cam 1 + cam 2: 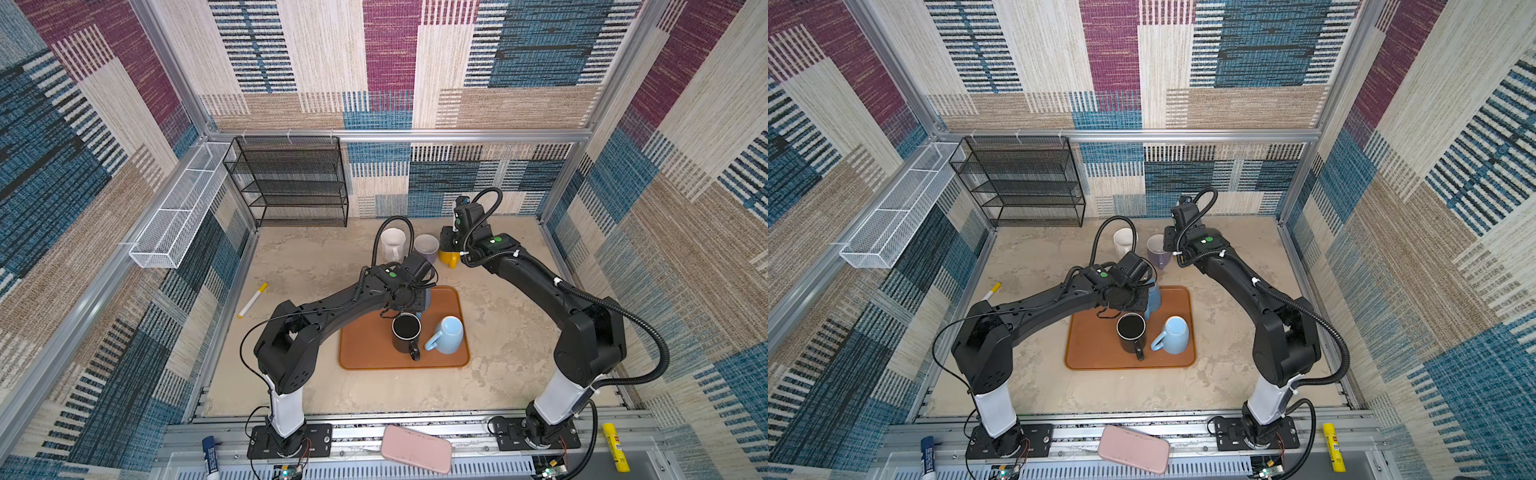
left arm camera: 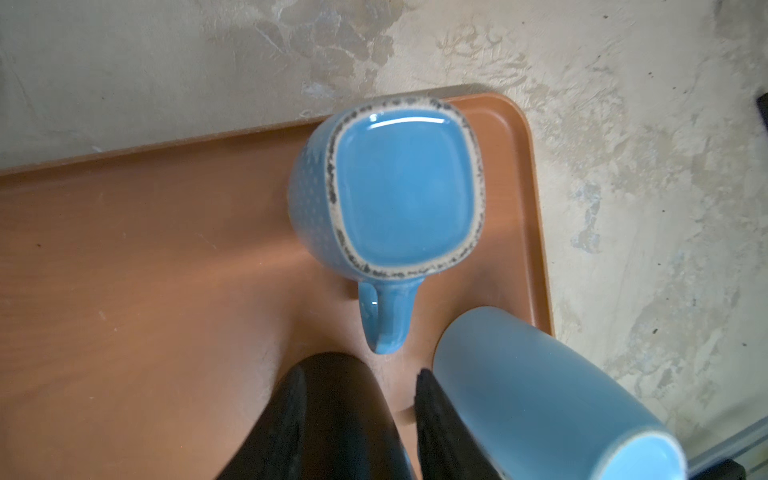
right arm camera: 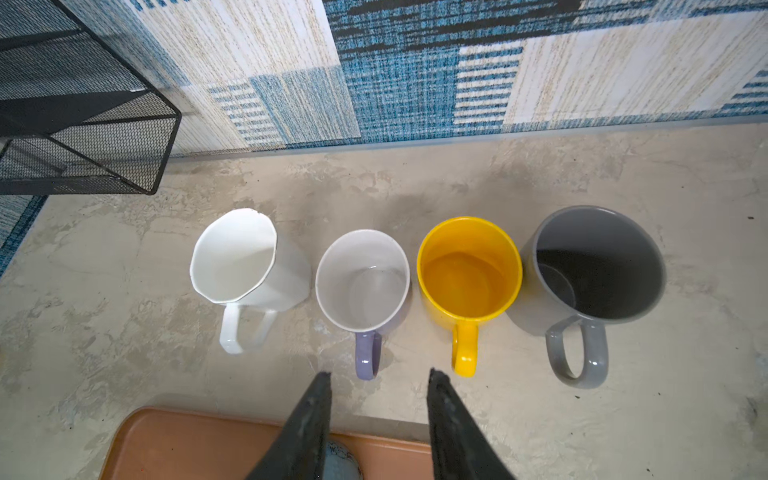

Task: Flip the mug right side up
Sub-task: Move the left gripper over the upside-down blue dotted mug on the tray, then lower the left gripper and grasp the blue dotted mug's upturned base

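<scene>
A blue mug (image 2: 399,187) stands upside down at the far corner of the orange tray (image 2: 124,249), square base up and handle toward my left gripper (image 2: 370,374). That gripper hangs just above it, open, with nothing between its fingers; in a top view it hides most of the mug (image 1: 1154,297). A light blue mug (image 1: 449,334) stands upside down on the tray beside an upright black mug (image 1: 406,332). My right gripper (image 3: 379,374) hovers open and empty behind the tray (image 3: 187,449), near the purple mug's handle.
White (image 3: 245,262), purple (image 3: 361,282), yellow (image 3: 469,270) and grey (image 3: 598,266) mugs stand upright in a row behind the tray. A black wire rack (image 1: 291,183) fills the back left corner, a white basket (image 1: 178,216) hangs on the left wall, and a marker (image 1: 252,300) lies left of the tray.
</scene>
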Controlling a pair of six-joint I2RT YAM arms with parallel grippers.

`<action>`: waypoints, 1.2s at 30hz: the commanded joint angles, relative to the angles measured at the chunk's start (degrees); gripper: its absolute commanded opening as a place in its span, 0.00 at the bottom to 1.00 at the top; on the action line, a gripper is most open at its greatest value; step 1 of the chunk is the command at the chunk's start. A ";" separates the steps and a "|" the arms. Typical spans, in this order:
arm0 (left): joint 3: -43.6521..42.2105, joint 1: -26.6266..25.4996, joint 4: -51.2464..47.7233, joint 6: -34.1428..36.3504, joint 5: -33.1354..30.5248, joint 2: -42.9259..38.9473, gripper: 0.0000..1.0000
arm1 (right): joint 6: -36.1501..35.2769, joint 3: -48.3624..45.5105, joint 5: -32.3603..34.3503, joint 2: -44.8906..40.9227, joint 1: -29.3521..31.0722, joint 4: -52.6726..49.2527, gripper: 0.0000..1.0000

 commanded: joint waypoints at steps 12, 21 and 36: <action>4.84 -0.69 -2.48 0.47 -2.77 5.26 0.39 | 0.02 -0.85 0.41 -0.37 -0.52 1.03 0.42; 8.72 -0.67 -6.92 1.65 -6.77 8.48 0.34 | -0.27 -0.85 0.67 -0.71 -0.70 0.60 0.41; 6.81 1.30 -7.59 2.44 -7.17 7.85 0.25 | -0.51 -0.59 0.50 -1.10 -0.87 0.51 0.41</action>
